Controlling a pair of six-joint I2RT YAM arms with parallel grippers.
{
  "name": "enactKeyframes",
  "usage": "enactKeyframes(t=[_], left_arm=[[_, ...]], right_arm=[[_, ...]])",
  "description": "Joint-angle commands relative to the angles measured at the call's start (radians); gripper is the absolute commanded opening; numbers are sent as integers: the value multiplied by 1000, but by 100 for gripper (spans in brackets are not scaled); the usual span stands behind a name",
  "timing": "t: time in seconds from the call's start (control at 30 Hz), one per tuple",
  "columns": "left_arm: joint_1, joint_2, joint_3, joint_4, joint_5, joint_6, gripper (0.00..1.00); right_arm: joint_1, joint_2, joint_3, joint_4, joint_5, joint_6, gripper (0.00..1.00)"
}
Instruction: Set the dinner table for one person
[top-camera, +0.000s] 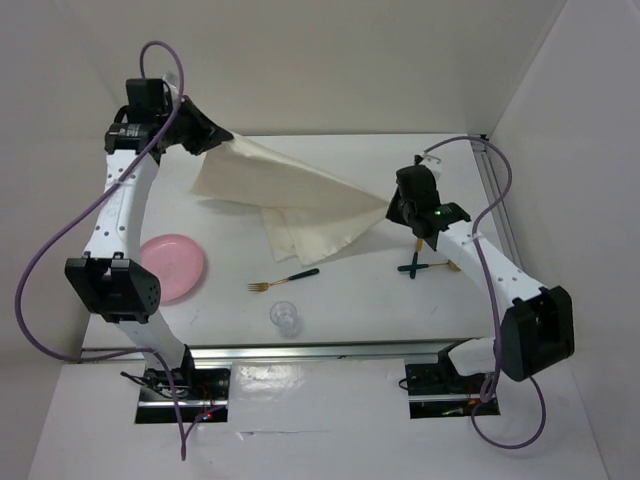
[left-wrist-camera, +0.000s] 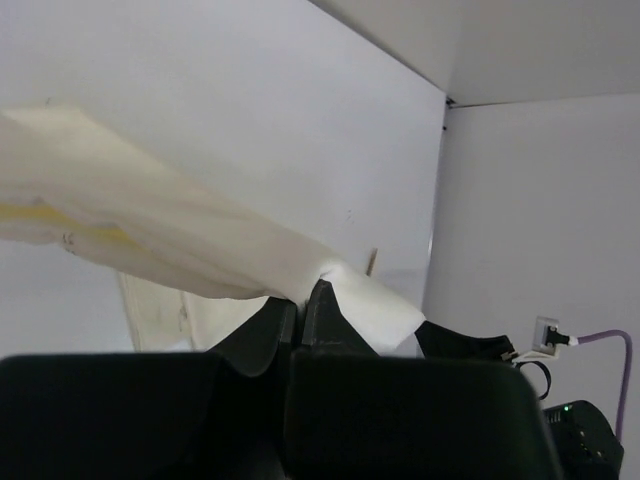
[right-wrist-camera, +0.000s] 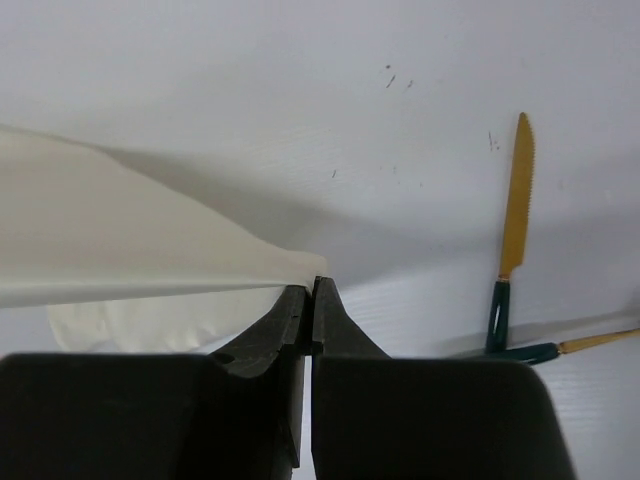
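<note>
My left pincer (left-wrist-camera: 302, 298) and right pincer (right-wrist-camera: 310, 290) pinch cloth mat (top-camera: 300, 200) aloft (spreading step); next I lay it flat on dinner table (top-camera: 380, 300)

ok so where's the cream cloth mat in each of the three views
Top external: the cloth mat spans the middle, stretched between the left gripper and the right gripper.
Left wrist: the cloth mat sweeps from the left edge down to the pinching fingertips at centre.
Right wrist: the cloth mat runs from the left edge to the fingertips at centre.
Shared landmark: the white dinner table lies beneath it in all three.
</note>
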Motion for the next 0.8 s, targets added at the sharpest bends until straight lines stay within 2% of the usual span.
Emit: enactKeyframes(t=[0.0, 0.3, 0.5, 0.77], left_arm=[[79, -81, 36, 50, 117, -4, 0], [171, -99, 90, 68, 280, -4, 0], [171, -124, 110, 77, 312, -4, 0], [180, -242, 110, -24, 312, 48, 0]], right_arm=[[-5, -114, 60, -92, 79, -74, 0], [-5, -171, 260, -135, 177, -179, 0], [-5, -176, 401, -104, 206, -243, 0], [-5, -225, 550, -124, 216, -303, 0]])
